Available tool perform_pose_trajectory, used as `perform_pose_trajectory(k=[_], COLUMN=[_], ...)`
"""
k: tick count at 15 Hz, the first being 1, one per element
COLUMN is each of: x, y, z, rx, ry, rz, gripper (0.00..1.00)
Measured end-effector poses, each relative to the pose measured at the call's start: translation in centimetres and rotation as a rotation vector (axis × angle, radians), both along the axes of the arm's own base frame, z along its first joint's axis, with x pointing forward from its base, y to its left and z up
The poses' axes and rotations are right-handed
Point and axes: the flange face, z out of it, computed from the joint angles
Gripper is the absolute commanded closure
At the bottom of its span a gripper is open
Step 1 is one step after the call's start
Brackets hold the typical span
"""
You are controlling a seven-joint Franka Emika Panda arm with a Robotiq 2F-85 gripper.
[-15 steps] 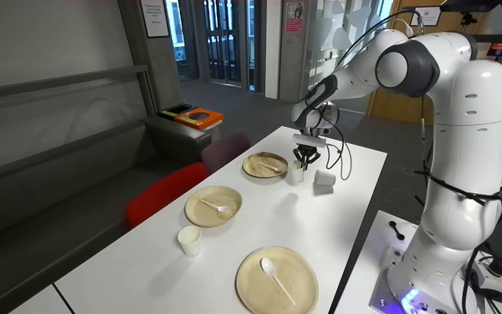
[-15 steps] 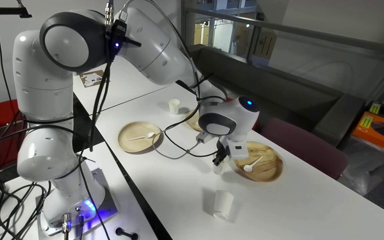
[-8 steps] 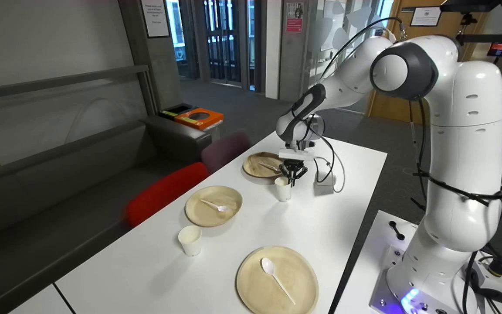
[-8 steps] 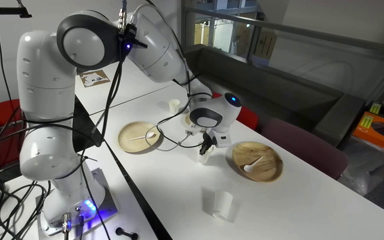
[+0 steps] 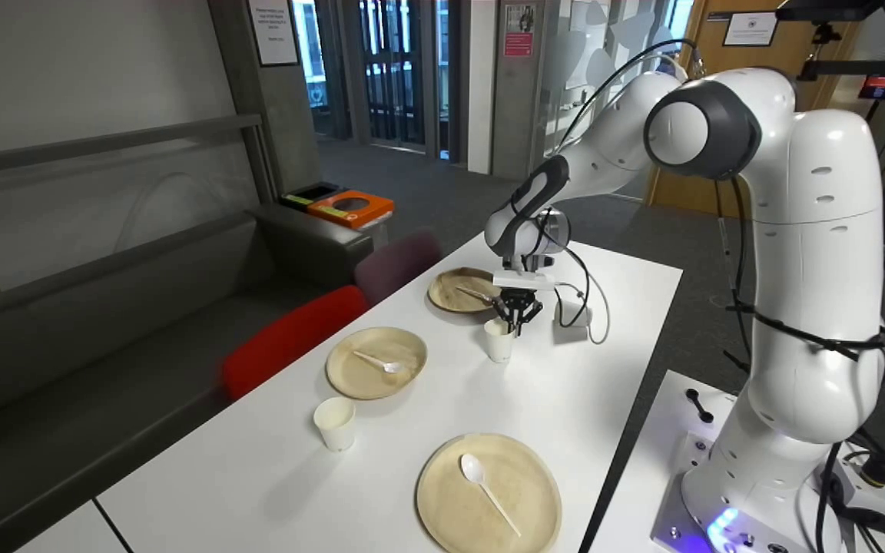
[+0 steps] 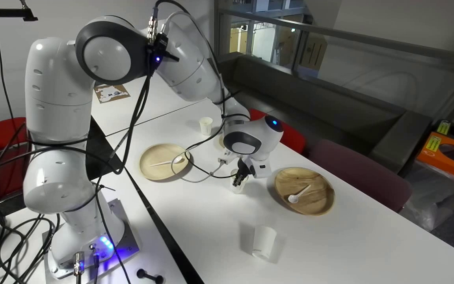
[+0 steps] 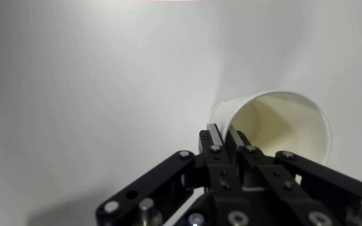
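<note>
near a wooden plate (image 6: pixel 315 200), upright cup (image 5: pixel 498 349); pincer (image 7: pixel 225 131) narrowly spread astride its wall (image 7: pixel 225 112)

1. Soft light whitens the surface (image 5: pixel 565 384); beyond its long edge the sofa (image 5: pixel 127 338) is dim.
2. A blue light (image 6: pixel 106 241) glows on my base (image 6: pixel 78 241).
3. The tipped cup (image 6: pixel 264 239) throws faint shadows.
4. My wrist view is slightly blurred; shadow crosses inside the upright cup (image 7: pixel 281 125).

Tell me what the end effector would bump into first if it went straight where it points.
Probably the inside of the white cup, where one finger sits; the other finger, outside, points at the table. Depth is unclear.
</note>
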Motion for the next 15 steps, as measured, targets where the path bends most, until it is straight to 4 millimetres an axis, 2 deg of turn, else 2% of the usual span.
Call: perform_pose_trajectory(k=[4,8,12,15], x=[-0.2,-0.8,-2.5,-4.2], y=[-0.5,-2.4,-5.4,-7.9], z=[0.3,2.6,5.4,5.6], rx=[-0.007,-0.025,-0.055,-0.138], ry=[-0.008,-0.045,-0.056,0.04], rz=[0.023,0.033,0.02,0.017], gripper=[0.27,0.01,0.0,0.0])
